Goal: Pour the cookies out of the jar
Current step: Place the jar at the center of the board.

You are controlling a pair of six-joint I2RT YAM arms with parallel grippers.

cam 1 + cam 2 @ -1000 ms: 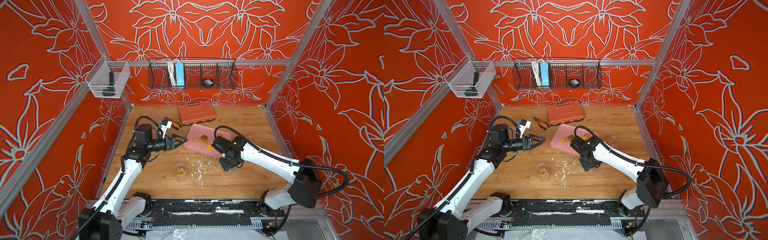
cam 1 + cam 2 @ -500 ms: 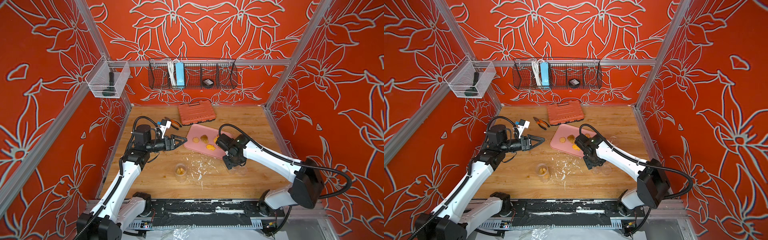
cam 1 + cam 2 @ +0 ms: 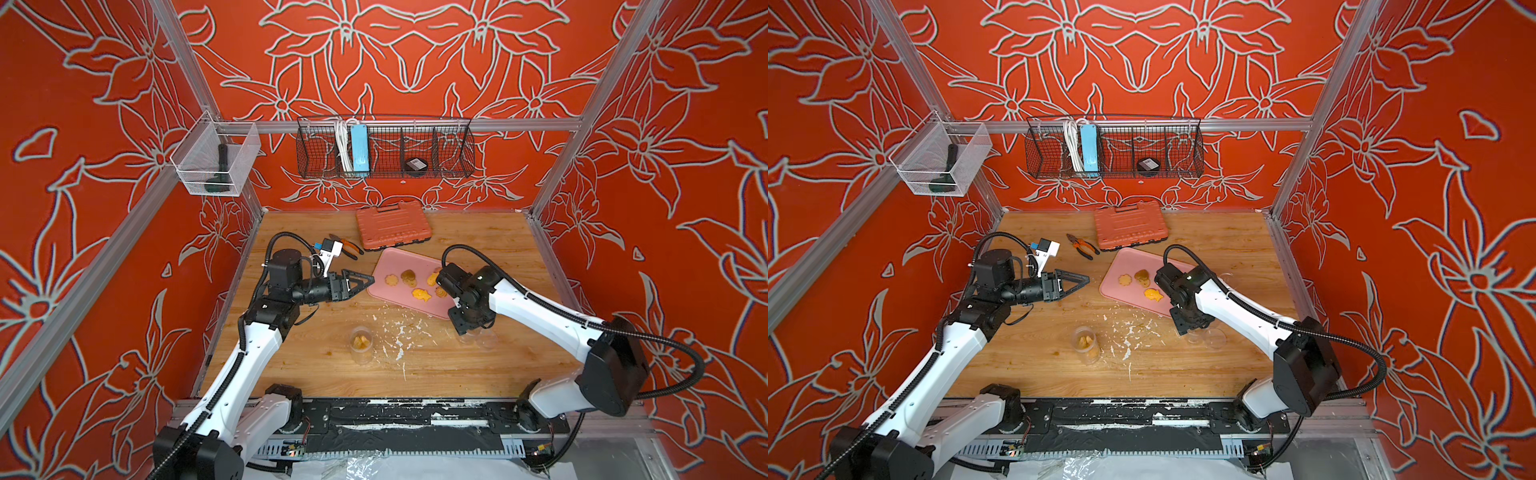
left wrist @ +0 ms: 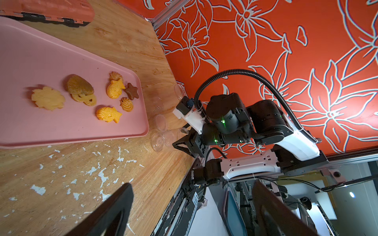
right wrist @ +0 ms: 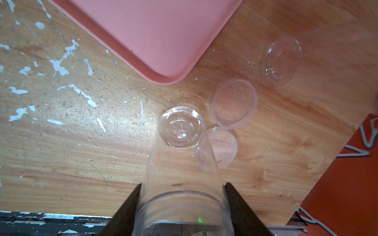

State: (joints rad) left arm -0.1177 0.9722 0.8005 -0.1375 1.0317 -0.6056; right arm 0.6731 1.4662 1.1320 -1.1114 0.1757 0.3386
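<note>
Several orange and tan cookies (image 4: 111, 114) and a brown star lie on the pink tray (image 4: 41, 51), seen in both top views (image 3: 419, 294) (image 3: 1152, 295). My right gripper (image 5: 184, 185) is shut on an empty clear jar (image 5: 180, 159), held base down over the wood just off the tray's (image 5: 163, 30) near right corner. I cannot tell whether its base touches the table. A second clear jar (image 3: 360, 343) with orange cookies inside stands upright at the front centre. My left gripper (image 3: 365, 282) hovers open and empty, left of the tray (image 3: 399, 259).
Two clear lids (image 5: 234, 103) (image 5: 222, 147) and another clear cup (image 5: 282, 59) lie beside the held jar. White flecks (image 3: 399, 332) dot the wood. An orange toolbox (image 3: 392, 224) and pliers (image 3: 349, 249) sit at the back. A wire basket (image 3: 384, 147) hangs on the rear wall.
My right gripper has carried the empty jar off the tray's near edge, slightly right and toward the back. The left arm has hardly moved.
</note>
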